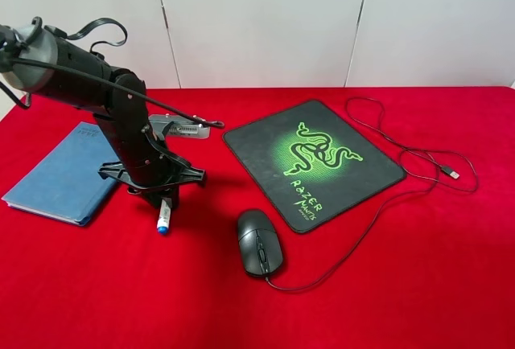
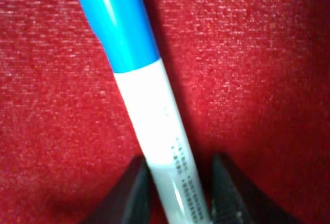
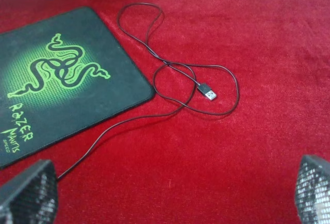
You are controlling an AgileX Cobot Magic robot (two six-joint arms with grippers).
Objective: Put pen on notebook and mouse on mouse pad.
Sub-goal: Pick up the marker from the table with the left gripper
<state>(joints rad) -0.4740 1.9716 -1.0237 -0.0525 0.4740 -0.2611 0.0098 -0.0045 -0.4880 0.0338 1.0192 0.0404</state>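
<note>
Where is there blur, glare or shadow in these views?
Exterior high view: sharp and evenly lit, with a soft shadow under the left arm. Left wrist view: the pen is soft-focused, with a glare streak on its blue cap. Right wrist view: mouse pad and cable crisp, tool fingertips blurred.

Red-clothed table (image 1: 418,293), notebook (image 1: 60,176) at left, mouse pad (image 1: 314,162) centre, mouse (image 1: 259,242) just before it, cable (image 3: 209,92) looping right

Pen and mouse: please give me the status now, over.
Left gripper astride pen, clamp unclear. Right gripper open, empty. Mouse on cloth, off mouse pad. Cable loops beside pad.
</note>
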